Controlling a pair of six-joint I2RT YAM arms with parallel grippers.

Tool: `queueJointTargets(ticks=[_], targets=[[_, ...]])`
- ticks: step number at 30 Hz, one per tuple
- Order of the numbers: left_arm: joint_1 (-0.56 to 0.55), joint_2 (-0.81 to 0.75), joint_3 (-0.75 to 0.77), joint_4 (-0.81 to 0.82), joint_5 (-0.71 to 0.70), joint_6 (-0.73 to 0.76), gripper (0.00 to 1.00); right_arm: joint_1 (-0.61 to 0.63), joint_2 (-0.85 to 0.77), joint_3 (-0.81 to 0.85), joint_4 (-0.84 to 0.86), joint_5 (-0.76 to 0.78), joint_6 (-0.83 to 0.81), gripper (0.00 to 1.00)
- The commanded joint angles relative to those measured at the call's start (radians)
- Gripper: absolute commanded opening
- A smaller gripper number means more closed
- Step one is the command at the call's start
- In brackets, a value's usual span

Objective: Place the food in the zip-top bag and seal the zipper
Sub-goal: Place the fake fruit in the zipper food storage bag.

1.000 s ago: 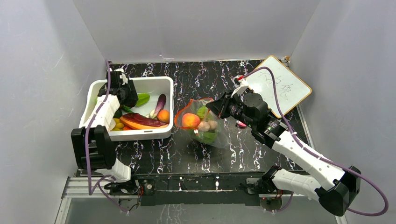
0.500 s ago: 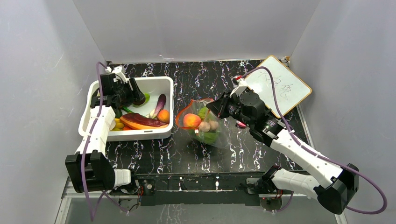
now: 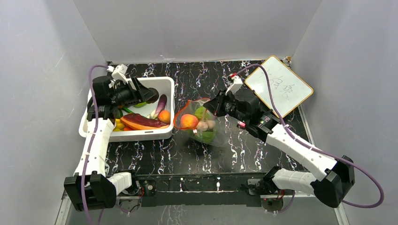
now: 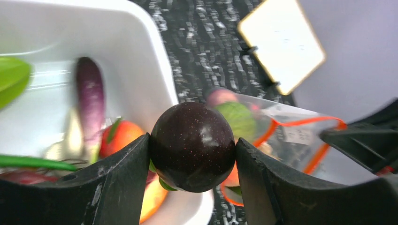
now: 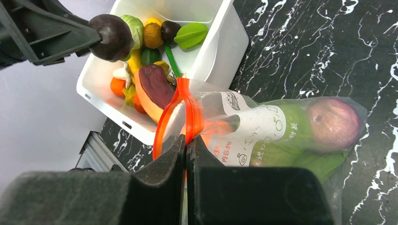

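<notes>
My left gripper (image 3: 151,95) is shut on a dark purple round toy fruit (image 4: 192,146) and holds it above the right part of the white bin (image 3: 162,84), left of the bag. The clear zip-top bag (image 3: 202,125) hangs from my right gripper with a peach (image 3: 189,121), mushrooms and green leafy pieces inside. My right gripper (image 5: 187,140) is shut on the red-orange zipper strip (image 5: 191,110) and holds the mouth up and open toward the bin. The dark fruit also shows in the right wrist view (image 5: 111,30).
The bin holds an eggplant (image 3: 161,104), an orange fruit (image 3: 164,116), a large red-orange slice (image 3: 141,122) and other pieces. A small whiteboard (image 3: 279,86) leans at the back right. Grey walls close in the black marbled table (image 3: 244,150).
My left gripper rose out of the bin with the dark fruit and swung right toward the bag. My right gripper shifted the bag mouth slightly left.
</notes>
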Motion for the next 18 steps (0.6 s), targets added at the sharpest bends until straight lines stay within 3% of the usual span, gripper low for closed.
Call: queueJointTargets(ticks=[1, 9, 18], targets=[[-0.013, -0.062, -0.120, 0.249, 0.225, -0.222, 0.33, 0.005, 0.008, 0.097, 0.124, -0.033, 0.032, 0.00], [-0.071, -0.082, -0.148, 0.408, 0.285, -0.372, 0.32, 0.005, 0.035, 0.132, 0.107, 0.006, 0.015, 0.00], [-0.304, -0.076, -0.190, 0.522, 0.227, -0.436, 0.31, 0.005, 0.052, 0.159, 0.132, 0.013, -0.017, 0.00]])
